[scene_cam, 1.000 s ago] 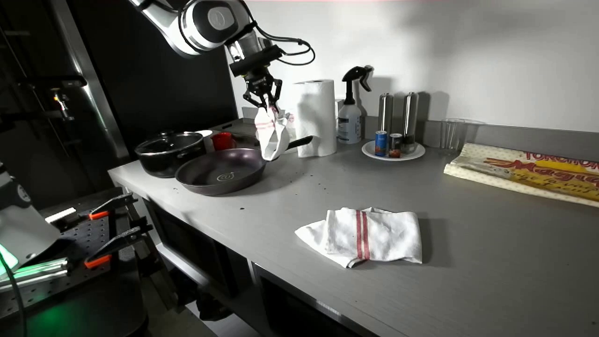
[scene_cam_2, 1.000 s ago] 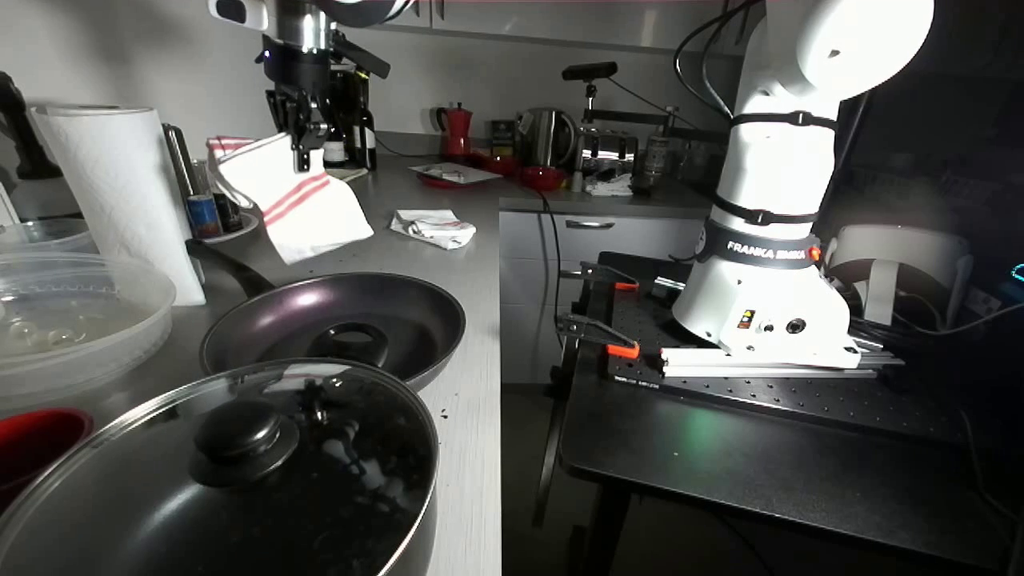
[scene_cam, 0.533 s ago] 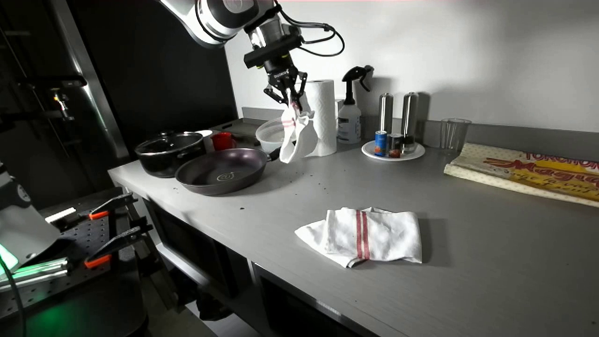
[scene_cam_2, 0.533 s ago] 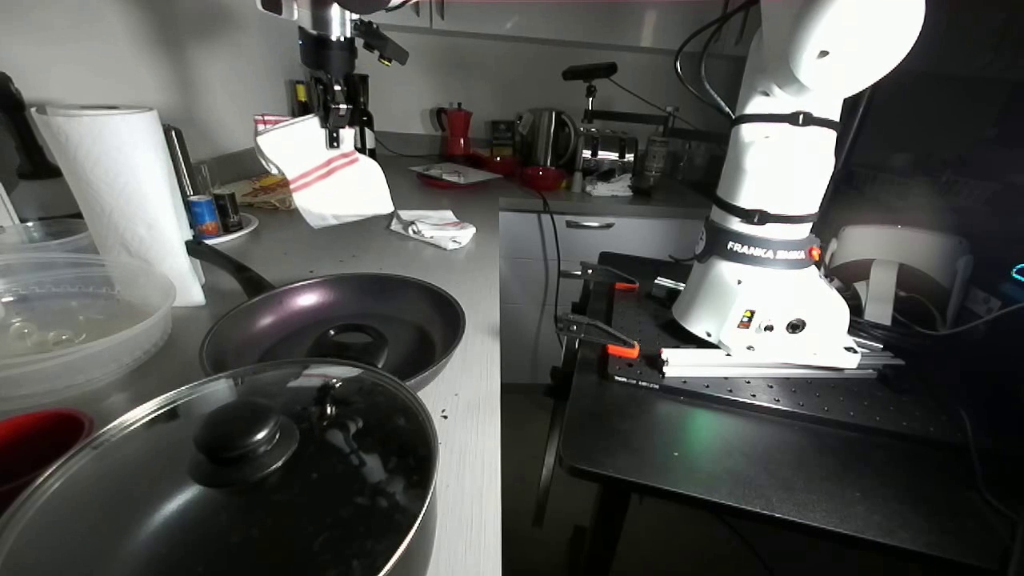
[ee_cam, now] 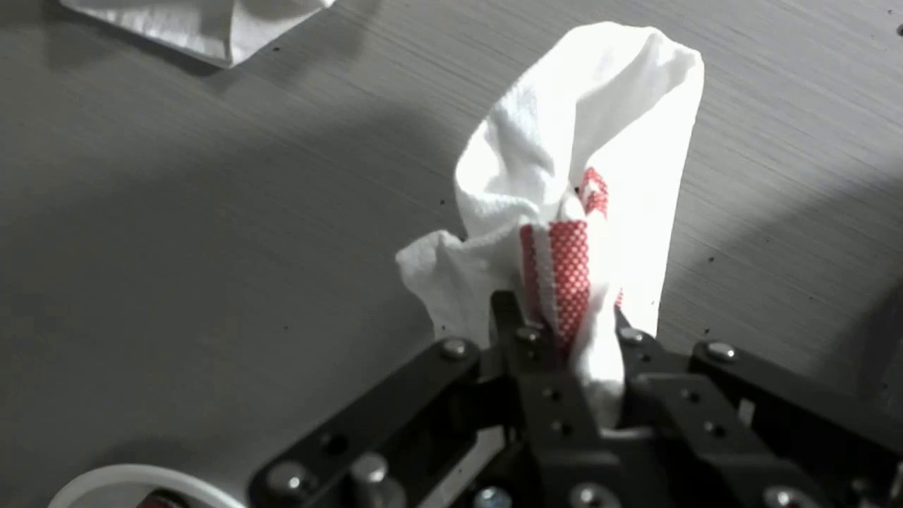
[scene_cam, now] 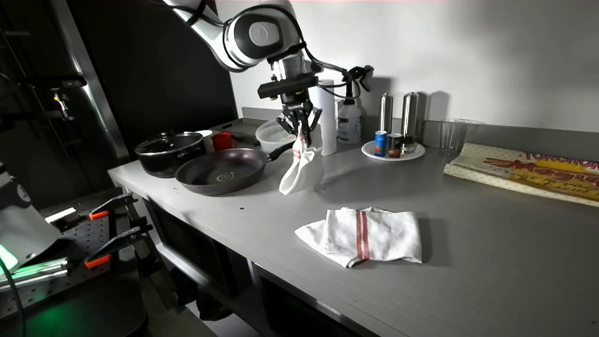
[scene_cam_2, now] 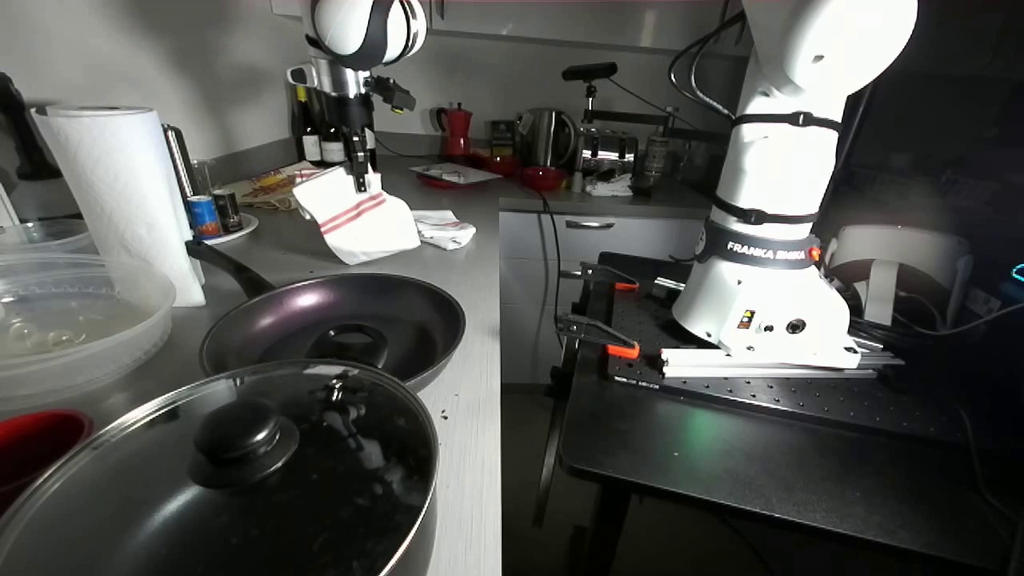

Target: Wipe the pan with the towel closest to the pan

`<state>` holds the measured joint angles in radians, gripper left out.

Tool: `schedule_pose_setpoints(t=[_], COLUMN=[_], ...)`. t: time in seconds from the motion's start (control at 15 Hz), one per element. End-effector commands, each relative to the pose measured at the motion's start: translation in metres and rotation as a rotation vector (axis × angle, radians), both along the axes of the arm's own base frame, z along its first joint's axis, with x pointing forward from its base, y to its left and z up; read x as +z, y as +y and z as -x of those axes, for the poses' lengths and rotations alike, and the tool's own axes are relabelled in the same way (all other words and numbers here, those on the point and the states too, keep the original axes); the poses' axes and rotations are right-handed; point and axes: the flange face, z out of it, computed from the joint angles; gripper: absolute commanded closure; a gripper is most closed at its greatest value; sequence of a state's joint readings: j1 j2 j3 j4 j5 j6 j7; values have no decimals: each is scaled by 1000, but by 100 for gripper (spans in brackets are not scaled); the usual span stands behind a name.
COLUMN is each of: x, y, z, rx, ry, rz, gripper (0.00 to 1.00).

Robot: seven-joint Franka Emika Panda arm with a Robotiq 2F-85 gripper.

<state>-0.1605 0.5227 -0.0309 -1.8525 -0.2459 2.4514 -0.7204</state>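
When viewed from the wrist, grasps a loosely bunched white cloth towel with red stripes in the black two-finger end effector, clamped from both sides at the striped section. Holds the towel over the flat grey desk, with free folds draped below the grip. Hangs clear of the rim of the round, purple-black frying pan, between its black handle and a second, folded white cloth towel with red stripes, as seen in an exterior view. Lies, in the case of the second towel, directly on the desk, well apart from the pan. Sits, in the case of the pan, upright on the desk with its inside face upward, just beside a round black pot with a transparent glass lid and a black knob. Includes, on the wall side of the same desk, a red cup, a shallow translucent plastic bowl, a standing white paper towel roll and a pale spray bottle with a black trigger head. Continues with a round white plate carrying a blue can and a dark can, next to tall silver cylinders, followed by a clear tumbler and a flat cream-and-yellow printed item of unclear material.
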Motion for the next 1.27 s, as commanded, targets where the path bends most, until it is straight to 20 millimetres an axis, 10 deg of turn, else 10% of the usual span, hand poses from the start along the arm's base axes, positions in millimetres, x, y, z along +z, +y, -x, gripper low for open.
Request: schedule_pose_setpoints(t=[0.0,0.2,0.33,0.87,1.2], x=[-20,-28,-29,-22,-20], y=[-3,-4,-5,-3,0], z=[-12,-15,-16,-18,-18], rx=[-38,-48,-51,-44,-39], ry=[47,60,68,75,70], rz=[-37,-47,-51,-59,-67], gripper=[97,97,60,1,0])
